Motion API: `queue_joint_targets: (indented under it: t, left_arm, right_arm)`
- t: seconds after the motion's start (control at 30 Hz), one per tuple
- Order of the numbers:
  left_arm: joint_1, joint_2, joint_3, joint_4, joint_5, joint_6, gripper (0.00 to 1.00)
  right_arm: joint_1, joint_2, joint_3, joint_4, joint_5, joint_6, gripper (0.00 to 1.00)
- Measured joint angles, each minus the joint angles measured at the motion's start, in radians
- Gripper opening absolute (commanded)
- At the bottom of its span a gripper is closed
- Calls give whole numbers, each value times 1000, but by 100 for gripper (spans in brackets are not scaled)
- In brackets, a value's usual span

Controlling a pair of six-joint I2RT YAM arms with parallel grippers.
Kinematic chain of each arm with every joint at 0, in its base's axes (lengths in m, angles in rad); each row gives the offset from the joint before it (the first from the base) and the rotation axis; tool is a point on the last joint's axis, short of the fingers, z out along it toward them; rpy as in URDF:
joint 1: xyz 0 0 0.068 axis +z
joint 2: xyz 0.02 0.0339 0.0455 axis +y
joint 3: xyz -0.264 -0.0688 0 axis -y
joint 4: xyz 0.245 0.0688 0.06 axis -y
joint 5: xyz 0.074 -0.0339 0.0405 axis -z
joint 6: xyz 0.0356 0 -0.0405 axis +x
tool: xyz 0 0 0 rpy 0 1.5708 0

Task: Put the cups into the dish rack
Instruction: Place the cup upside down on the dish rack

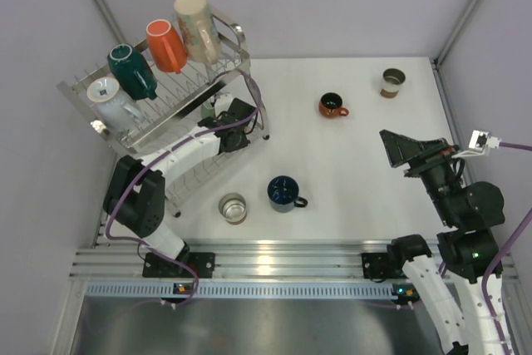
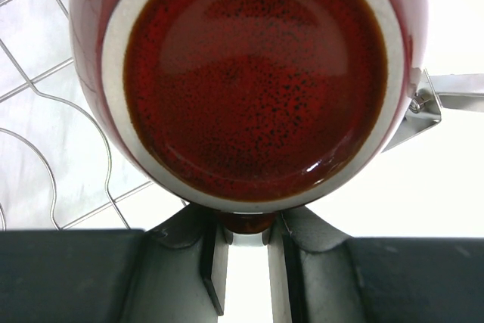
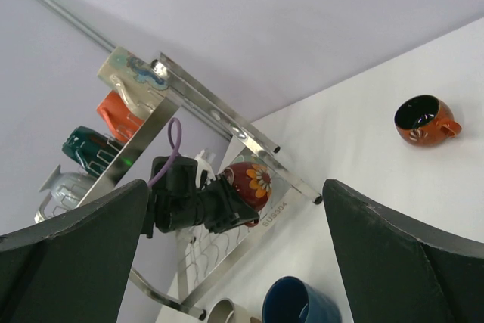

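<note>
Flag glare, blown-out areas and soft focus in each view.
Top external: evenly lit, with glare on the front rail. Left wrist: red cup sharp with a glossy highlight, table blown out to white. Right wrist: own fingers dark and soft-edged.

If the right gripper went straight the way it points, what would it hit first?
Likely the back wall, above the red floral cup held by the left gripper at the dish rack; the way looks free, though depth is unclear.

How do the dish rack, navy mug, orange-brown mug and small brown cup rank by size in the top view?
1. dish rack
2. navy mug
3. orange-brown mug and small brown cup: these look alike, so left unranked.
</note>
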Motion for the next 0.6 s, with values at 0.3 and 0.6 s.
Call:
queue_joint_targets:
  t: [0.3, 0.6]
  left_arm:
    - [0, 3, 0, 2, -1, 4, 15]
    - [0, 19, 24, -8, 0, 22, 0]
  right_arm:
    - [0, 0, 0, 0, -4, 0, 99]
    - [0, 0, 0, 0, -5, -1, 99]
